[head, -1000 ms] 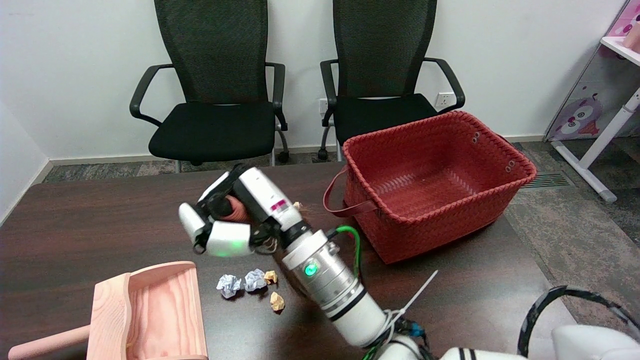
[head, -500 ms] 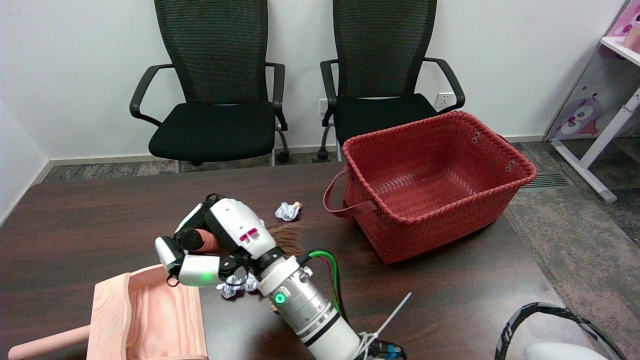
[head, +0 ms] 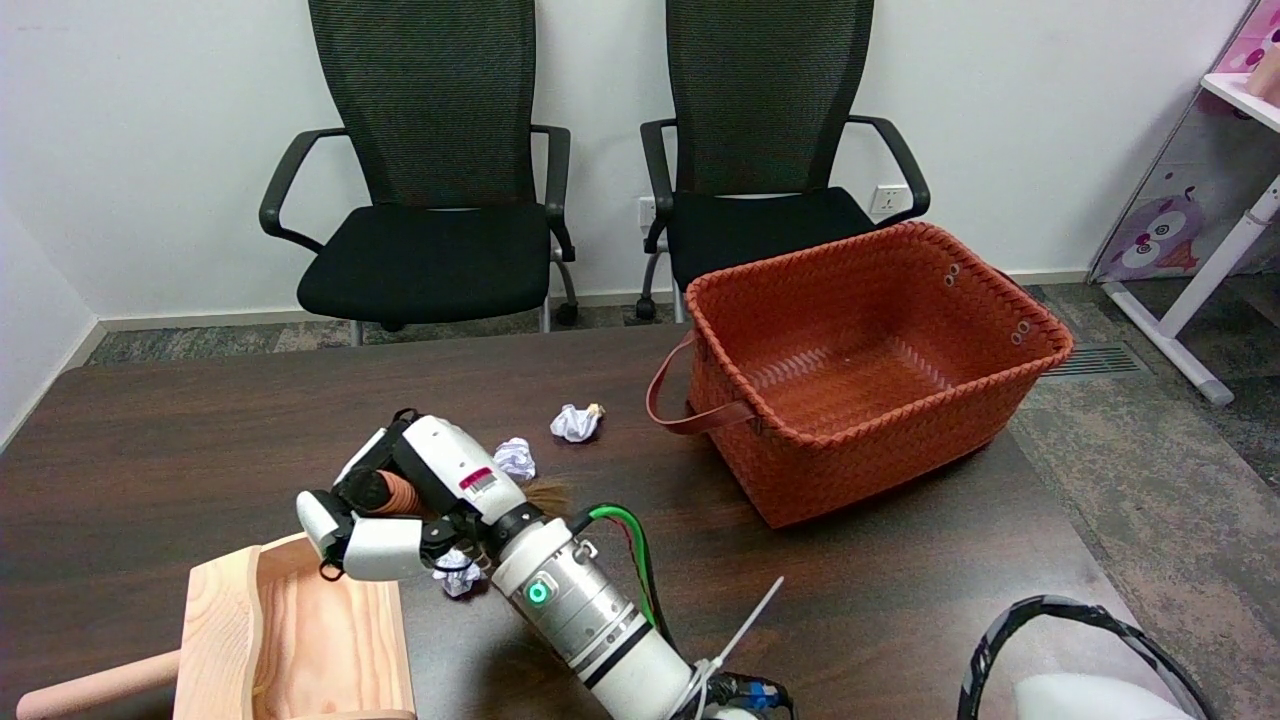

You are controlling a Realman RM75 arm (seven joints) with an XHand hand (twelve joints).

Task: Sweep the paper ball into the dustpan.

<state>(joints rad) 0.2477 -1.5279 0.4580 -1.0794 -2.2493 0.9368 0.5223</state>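
In the head view, the right hand [head: 400, 505] hangs low over the dark table [head: 180, 440], just past the open front edge of the wooden dustpan [head: 290, 630], which lies at the lower left with its round handle pointing off to the left. The fingers [head: 365, 548] are curled around the reddish-brown handle of a small brush [head: 395, 492]; a tuft of brown bristles pokes out behind the wrist, on the side away from the dustpan. One paper ball [head: 455, 577], white with bluish marks, sits on the table just beside the dustpan's front right corner, partly hidden under the hand and wrist; whether the brush touches it cannot be told. A second paper ball [head: 516, 458] lies just behind the hand, close to the bristles, and a third paper ball [head: 576, 422] rests farther back, between the hand and the red woven basket [head: 870, 370]. The basket stands on the right half of the table with a loop handle on its left side. Two black office chairs [head: 440, 190] stand behind the table against a white wall.
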